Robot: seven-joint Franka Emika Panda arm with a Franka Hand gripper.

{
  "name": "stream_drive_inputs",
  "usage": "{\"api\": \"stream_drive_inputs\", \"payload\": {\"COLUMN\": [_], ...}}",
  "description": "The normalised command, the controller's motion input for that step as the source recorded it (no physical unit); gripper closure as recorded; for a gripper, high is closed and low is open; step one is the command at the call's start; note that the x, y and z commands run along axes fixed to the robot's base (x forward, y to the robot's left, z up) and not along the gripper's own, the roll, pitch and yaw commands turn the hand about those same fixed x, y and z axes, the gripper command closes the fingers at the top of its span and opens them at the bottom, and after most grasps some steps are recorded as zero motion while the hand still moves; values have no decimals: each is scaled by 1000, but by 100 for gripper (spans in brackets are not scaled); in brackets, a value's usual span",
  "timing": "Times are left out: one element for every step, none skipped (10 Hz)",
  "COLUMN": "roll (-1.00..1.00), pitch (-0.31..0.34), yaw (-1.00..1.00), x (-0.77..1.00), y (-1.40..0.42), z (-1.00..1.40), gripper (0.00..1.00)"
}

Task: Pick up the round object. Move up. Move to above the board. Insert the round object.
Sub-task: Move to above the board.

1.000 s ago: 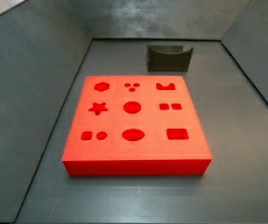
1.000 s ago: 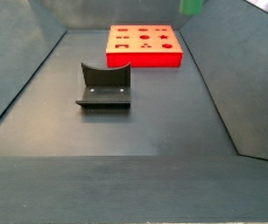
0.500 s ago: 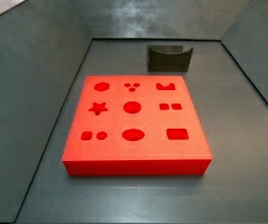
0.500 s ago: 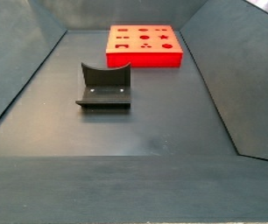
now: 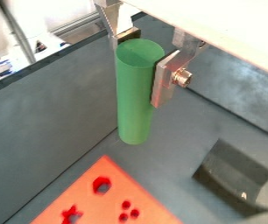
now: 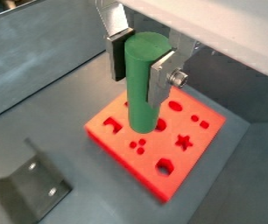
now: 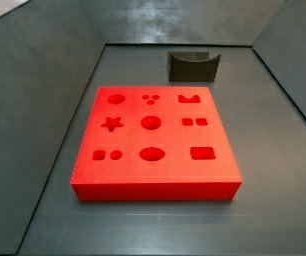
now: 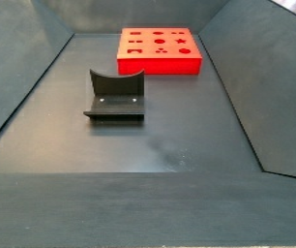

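Note:
In both wrist views my gripper (image 5: 139, 66) (image 6: 140, 70) is shut on the round object (image 5: 134, 105) (image 6: 143, 109), a smooth green peg held upright by its upper part between the silver fingers. The peg hangs high over the floor, its lower end free. The board (image 5: 84, 197) (image 6: 148, 157) lies flat far below it, bright red with shaped holes. From these views I cannot tell over which hole the peg's end hangs. Both side views show the board (image 7: 129, 140) (image 8: 160, 64) with its holes empty. Neither the gripper nor the peg appears in them.
The dark fixture (image 7: 193, 66) (image 8: 114, 97) stands on the grey floor a short way from one end of the board, and shows in both wrist views (image 5: 232, 175) (image 6: 31, 179). Sloping grey walls (image 8: 248, 87) enclose the floor on all sides.
A bit of green at the top edge of a side view one second ago is gone now. Board and fixture have not moved.

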Motion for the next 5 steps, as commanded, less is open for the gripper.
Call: {"api": "stream_drive_inputs", "payload": {"roll": [0, 1, 9, 14, 31], "pitch": [120, 122, 130, 131, 127], "yaw": [9, 10, 6, 8, 8], "x": [151, 166, 191, 173, 136], "y": [-1000, -1000, -966, -780, -415], "z": [117, 122, 125, 106, 60], "gripper": [100, 100, 100, 100, 100]}}
